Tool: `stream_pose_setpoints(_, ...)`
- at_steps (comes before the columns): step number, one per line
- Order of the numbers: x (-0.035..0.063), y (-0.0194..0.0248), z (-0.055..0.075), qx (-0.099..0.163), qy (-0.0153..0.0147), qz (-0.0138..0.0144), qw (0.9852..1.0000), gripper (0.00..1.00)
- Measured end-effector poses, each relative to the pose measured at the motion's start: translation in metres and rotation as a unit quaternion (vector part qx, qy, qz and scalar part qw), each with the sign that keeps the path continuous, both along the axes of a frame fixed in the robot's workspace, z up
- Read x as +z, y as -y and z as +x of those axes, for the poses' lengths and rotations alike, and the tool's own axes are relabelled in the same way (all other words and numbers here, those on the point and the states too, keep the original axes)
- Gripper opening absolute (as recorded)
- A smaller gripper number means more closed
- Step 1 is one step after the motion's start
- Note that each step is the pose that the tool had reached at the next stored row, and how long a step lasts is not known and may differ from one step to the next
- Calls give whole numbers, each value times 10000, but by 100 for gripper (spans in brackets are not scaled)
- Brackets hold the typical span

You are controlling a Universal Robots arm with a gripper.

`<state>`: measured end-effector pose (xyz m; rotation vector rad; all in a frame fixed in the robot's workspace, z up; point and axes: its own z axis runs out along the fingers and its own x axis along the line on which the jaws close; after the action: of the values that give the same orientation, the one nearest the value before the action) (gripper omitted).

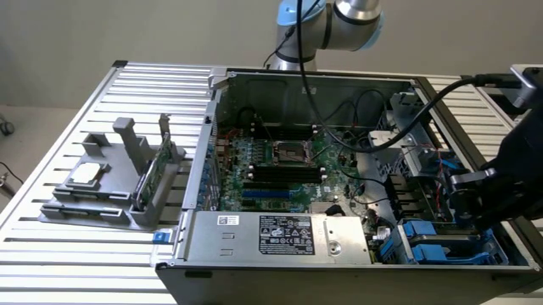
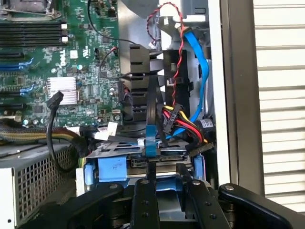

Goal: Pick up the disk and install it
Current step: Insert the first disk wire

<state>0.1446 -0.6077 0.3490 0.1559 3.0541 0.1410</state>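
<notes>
The disk (image 2: 112, 169) stands on edge in the drive bay at the corner of the open computer case (image 1: 212, 121). Its blue carrier frame and its connector edge (image 2: 162, 160) face the bundle of cables. My gripper (image 2: 167, 185) hangs right over the disk's near edge, with its two black fingers (image 2: 145, 195) apart on either side of a blue part of the carrier. In the exterior view my gripper (image 1: 475, 206) is low over the bay at the case's right, above the blue carriers (image 1: 428, 248).
Red, yellow, black and blue cables (image 2: 183, 114) crowd the bay just beyond the disk. The motherboard (image 1: 280, 165) fills the case floor and the power supply (image 1: 280, 235) sits along the front. A grey fixture (image 1: 110, 197) on the slatted table holds a silver chip (image 1: 89, 173) and a green card (image 1: 152, 175).
</notes>
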Motion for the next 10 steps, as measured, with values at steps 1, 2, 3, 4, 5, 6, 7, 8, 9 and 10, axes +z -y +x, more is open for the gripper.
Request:
stream_pose_setpoints(1,-4,0,0,-90,0,0,10000,31)
stream_pose_setpoints(2,-8,0,0,-180,0,0,9998,31)
stream_pose_setpoints(3,-11,-1,0,-269,0,0,9996,31)
stream_pose_setpoints(4,-15,0,0,-357,0,0,9994,31)
stream_pose_setpoints(5,-18,0,0,-455,0,0,9990,31)
stream_pose_setpoints(6,-21,0,0,-545,0,-1,9985,31)
stream_pose_setpoints(7,-24,0,0,-632,0,0,9980,31)
stream_pose_setpoints(8,-27,0,0,-722,0,-1,9974,29)
stream_pose_setpoints(9,-30,0,0,-820,0,0,9966,29)
stream_pose_setpoints(10,-33,0,0,-909,0,0,9959,29)
